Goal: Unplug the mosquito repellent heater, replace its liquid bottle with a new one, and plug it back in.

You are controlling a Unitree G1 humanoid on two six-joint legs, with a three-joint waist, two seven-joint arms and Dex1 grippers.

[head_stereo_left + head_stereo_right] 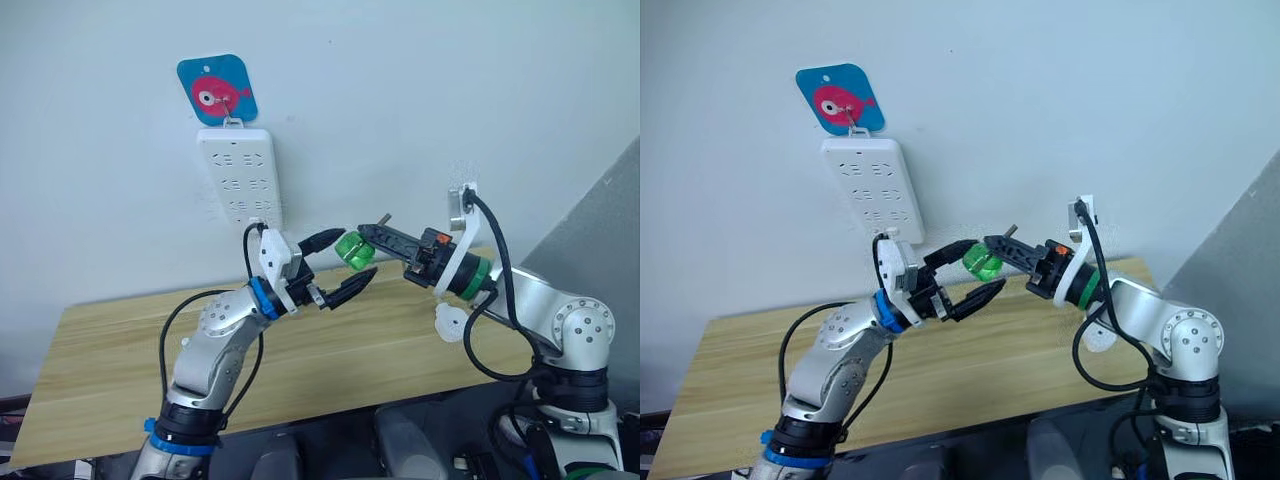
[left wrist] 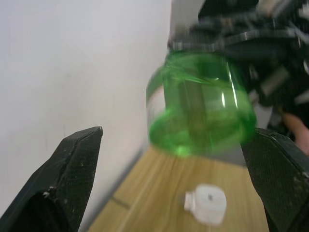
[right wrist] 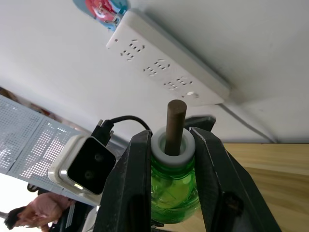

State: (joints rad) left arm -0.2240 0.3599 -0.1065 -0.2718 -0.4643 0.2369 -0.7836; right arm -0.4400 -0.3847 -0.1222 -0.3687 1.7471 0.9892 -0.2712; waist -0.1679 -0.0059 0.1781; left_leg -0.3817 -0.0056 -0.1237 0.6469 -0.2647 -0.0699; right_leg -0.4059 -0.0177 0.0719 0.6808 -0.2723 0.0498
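A small green bottle (image 1: 353,250) with a white collar and a brown wick rod (image 3: 175,125) hangs in the air in front of the wall. My right gripper (image 1: 372,238) is shut on its neck, one finger (image 3: 130,174) on each side of the collar. My left gripper (image 1: 358,254) is open, and its two fingers (image 2: 72,169) straddle the bottle's base (image 2: 203,106) without closing on it. A small white rounded unit, apparently the mosquito repellent heater (image 2: 205,205), lies on the wooden table under the right arm.
A tall white power strip (image 1: 240,178) hangs on the wall from a hook under a blue fish tag (image 1: 217,90), just behind and above both grippers. The wooden table (image 1: 120,350) runs below the arms, up against the wall.
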